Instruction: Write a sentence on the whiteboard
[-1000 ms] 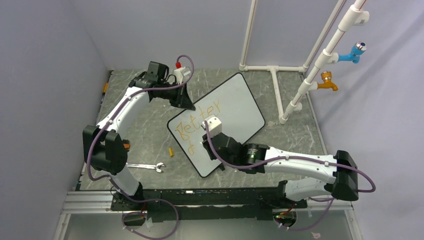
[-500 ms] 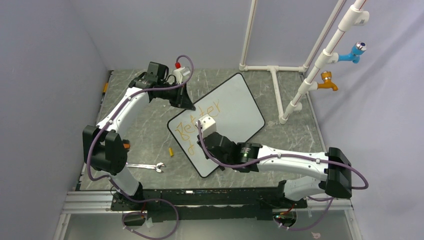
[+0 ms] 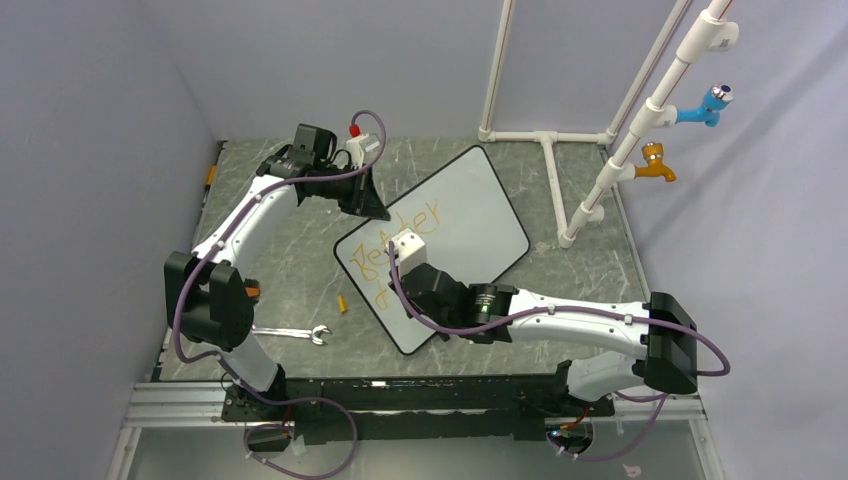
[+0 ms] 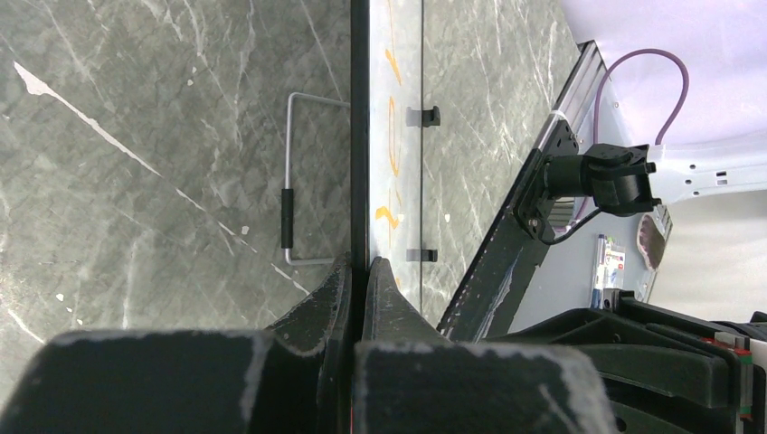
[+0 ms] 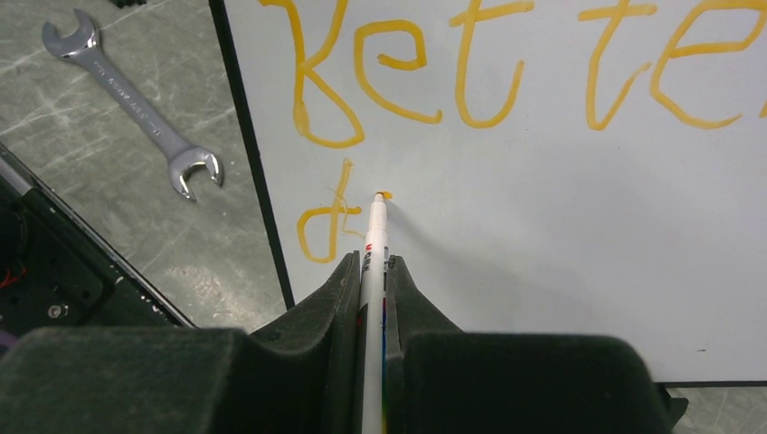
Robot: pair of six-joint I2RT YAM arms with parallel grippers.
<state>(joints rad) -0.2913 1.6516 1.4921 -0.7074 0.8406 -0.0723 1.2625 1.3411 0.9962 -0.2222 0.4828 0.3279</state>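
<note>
The whiteboard (image 3: 470,215) lies flat at the centre of the table, its long axis running from about 8 o'clock to 2 o'clock in the overhead view. The left gripper (image 4: 360,271) is clamped on the board's thin black frame on the 10 o'clock side, one finger on each face of the edge, which looks meant to steady the board. The right gripper (image 5: 373,264) is closed around an orange marker (image 5: 374,240), which runs out between the fingers toward 12 o'clock in the wrist view, its tip touching the white surface. As for the sentence (image 5: 470,72), the first line reads "Better" as far as the overhead view shows. Below it, toward 7 o'clock from that word, a second line has only a lowercase "d" and a small orange dab where the tip now rests, just to the right of the "d". I judge the writing under halfway, the second line barely begun and most of the board below it blank. A spanner (image 3: 292,333) and a small yellow piece (image 3: 341,303), possibly the cap, lie on the table at 8 o'clock from the board
</note>
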